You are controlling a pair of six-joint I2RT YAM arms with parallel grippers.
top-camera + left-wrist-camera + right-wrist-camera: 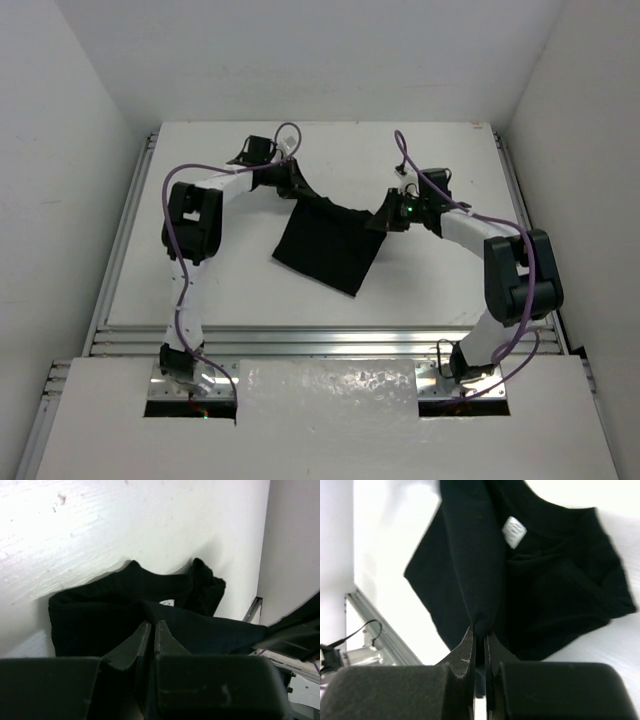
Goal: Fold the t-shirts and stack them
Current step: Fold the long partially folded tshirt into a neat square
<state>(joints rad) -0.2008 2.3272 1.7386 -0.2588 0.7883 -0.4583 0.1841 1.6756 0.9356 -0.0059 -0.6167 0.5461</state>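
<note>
One black t-shirt (pixel 328 243) hangs stretched between both grippers over the middle of the white table, its lower part draped toward the front. My left gripper (pixel 297 183) is shut on the shirt's left top edge; in the left wrist view the jaws (pixel 151 625) pinch black cloth (pixel 100 620) with the white neck label (pixel 166 602) beyond. My right gripper (pixel 385 215) is shut on the right top edge; in the right wrist view the jaws (pixel 480 632) clamp a fold of the shirt (pixel 540 585), label (pixel 514 531) above.
The white table (pixel 200 290) has metal rails along its left (pixel 128 230), right (pixel 520 200) and front (pixel 330 342) edges. White walls stand on three sides. A white surface (pixel 330 420) lies between the arm bases at the front.
</note>
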